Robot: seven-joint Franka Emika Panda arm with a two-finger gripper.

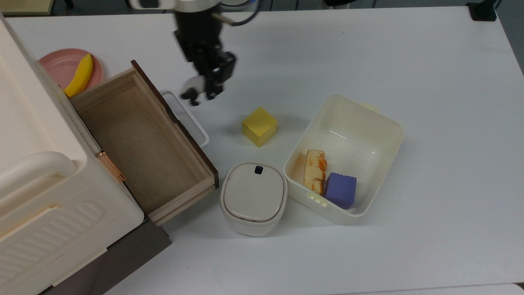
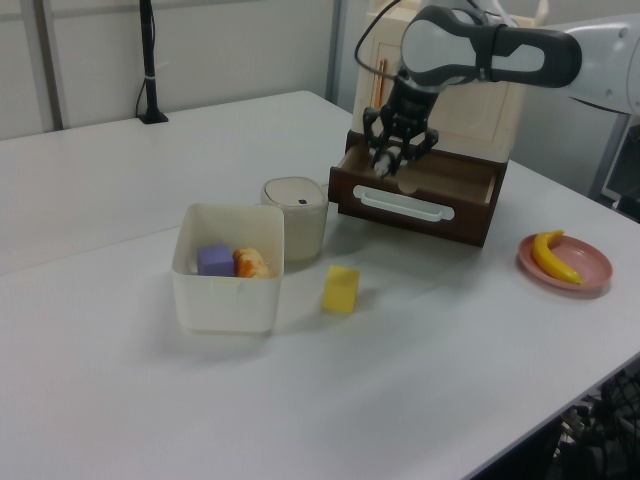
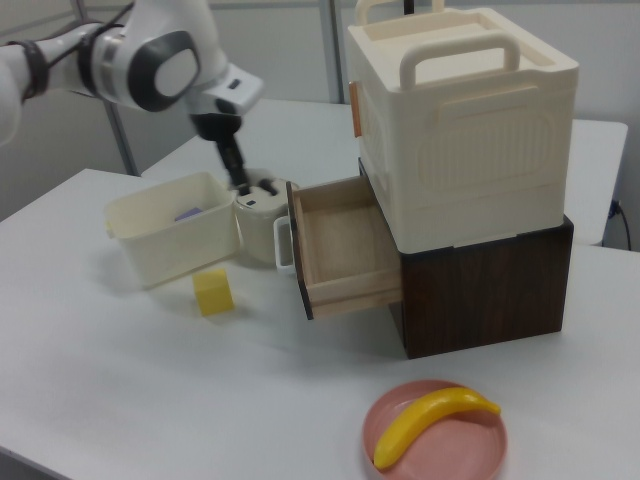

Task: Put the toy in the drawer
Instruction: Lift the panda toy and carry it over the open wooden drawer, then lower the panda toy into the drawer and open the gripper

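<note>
Gripper [image 1: 203,91] and toy [image 1: 191,91] are seen in the top view lifted above the table [image 1: 409,61], the fingers closed around the small black-and-white panda, which hangs beside the white handle [image 1: 186,116] of the open drawer [image 1: 135,143], at about one o'clock from the drawer's middle. In the left view the gripper [image 2: 392,162] is shown in front of the drawer [image 2: 420,195], the toy [image 2: 383,167] a pale spot between the fingers. In the right view the toy is hidden by blur, but the drawer's bare wooden floor [image 3: 345,245] is shown. A yellow cube [image 1: 259,126] sits at four o'clock from the gripper in the top view. A tub [image 1: 360,119] holding a purple cube [image 1: 340,190] lies farther to the top view's right.
</note>
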